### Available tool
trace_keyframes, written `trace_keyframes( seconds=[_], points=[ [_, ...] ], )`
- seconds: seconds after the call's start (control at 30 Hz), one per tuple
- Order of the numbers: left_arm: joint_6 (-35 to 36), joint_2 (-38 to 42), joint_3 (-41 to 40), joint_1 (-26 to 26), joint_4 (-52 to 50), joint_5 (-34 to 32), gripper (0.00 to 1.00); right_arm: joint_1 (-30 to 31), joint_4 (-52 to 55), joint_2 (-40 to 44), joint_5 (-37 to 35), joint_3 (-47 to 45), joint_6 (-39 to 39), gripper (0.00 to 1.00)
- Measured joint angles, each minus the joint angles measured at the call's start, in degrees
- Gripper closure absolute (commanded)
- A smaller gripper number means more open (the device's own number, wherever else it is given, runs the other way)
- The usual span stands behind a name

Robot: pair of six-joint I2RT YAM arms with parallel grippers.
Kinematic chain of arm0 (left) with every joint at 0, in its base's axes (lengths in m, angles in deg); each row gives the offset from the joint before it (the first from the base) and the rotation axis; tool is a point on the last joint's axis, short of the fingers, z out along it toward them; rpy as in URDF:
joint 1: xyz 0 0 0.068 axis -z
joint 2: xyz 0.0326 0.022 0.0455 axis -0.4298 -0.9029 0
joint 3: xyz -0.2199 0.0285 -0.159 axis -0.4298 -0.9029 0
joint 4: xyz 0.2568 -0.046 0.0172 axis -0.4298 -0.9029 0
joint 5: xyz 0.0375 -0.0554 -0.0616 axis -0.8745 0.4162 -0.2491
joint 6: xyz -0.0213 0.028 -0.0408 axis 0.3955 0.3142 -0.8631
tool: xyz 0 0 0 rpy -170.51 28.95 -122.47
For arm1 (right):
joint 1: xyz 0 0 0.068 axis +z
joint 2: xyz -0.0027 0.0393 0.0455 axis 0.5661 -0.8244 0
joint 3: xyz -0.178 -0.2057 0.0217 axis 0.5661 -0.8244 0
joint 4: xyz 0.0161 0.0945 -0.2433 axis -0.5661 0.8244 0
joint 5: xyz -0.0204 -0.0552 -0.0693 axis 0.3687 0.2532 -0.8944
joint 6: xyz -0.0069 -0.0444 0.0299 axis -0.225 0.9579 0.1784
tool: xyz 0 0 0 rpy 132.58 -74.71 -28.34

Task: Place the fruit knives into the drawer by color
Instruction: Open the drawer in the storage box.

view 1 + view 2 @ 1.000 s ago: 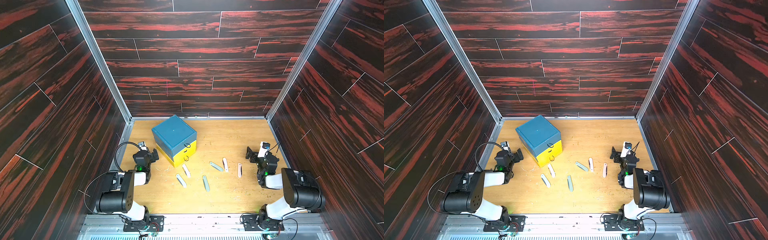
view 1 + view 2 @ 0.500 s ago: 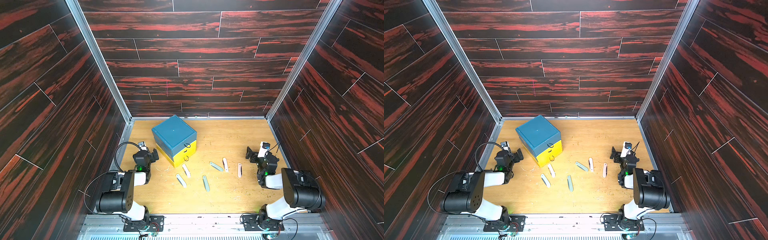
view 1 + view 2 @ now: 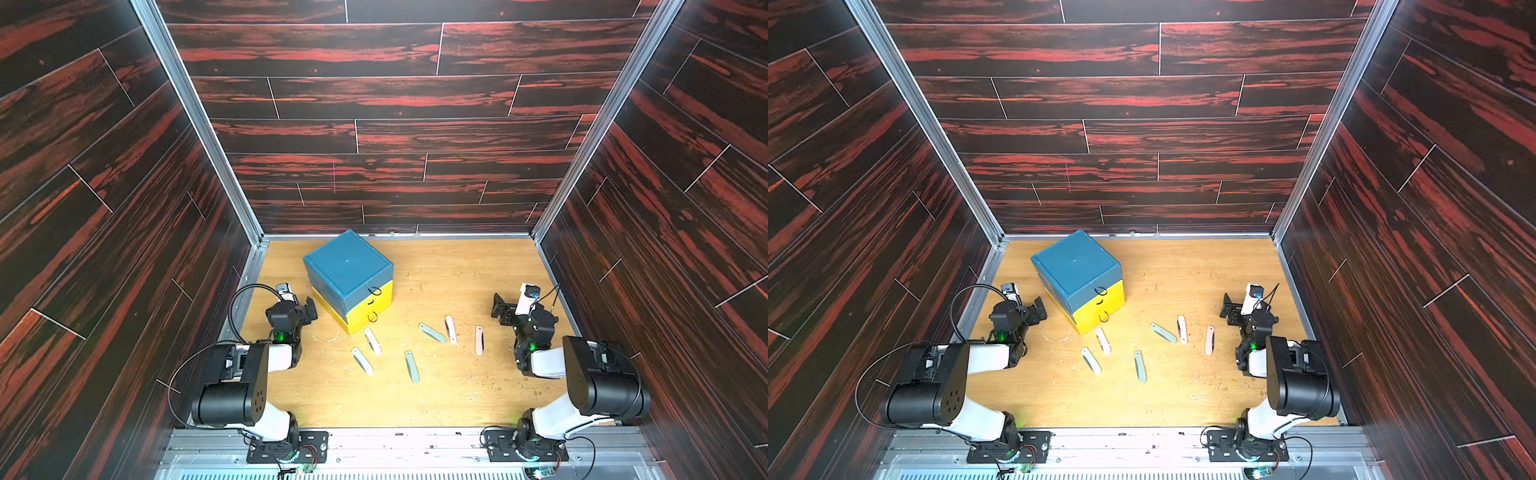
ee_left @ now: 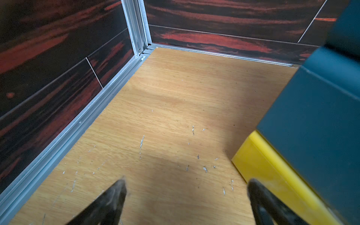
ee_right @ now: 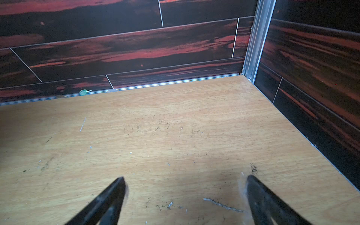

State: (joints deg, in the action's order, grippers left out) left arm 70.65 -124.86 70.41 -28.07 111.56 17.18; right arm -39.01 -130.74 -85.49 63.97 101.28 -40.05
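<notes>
The drawer (image 3: 349,270) (image 3: 1077,266), a teal-topped cube with yellow lower drawers and black loop pulls, stands shut at the back left of the wooden floor. Several fruit knives lie loose in front of it: a pinkish-white one (image 3: 372,340) by its yellow corner, a grey-green one (image 3: 412,366) nearer the front, others (image 3: 432,332) (image 3: 479,340) further right. My left gripper (image 3: 307,309) (image 4: 187,182) rests open and empty left of the drawer (image 4: 321,116). My right gripper (image 3: 500,307) (image 5: 186,177) rests open and empty at the far right, over bare floor.
Dark red wood-pattern walls with aluminium rails (image 3: 249,291) close in the floor on three sides. A small green bit (image 5: 83,92) lies at the foot of the back wall. Both arm bases (image 3: 278,449) sit on the front rail.
</notes>
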Motion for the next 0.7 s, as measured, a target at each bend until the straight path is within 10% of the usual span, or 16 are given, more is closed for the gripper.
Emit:
trace_keyframes(
  seconds=[0.4, 0.7],
  points=[
    [-2.64, 8.57, 2.56, 0.00, -11.65, -3.87, 0.00, 0.02, 2.75, 1.51, -0.44, 0.22, -0.07, 0.02],
    [-30.10, 20.74, 19.61, -0.57, -51.08, -22.53, 0.00, 0.00, 36.17, 8.63, -14.93, 19.76, -9.70, 0.02]
  ],
)
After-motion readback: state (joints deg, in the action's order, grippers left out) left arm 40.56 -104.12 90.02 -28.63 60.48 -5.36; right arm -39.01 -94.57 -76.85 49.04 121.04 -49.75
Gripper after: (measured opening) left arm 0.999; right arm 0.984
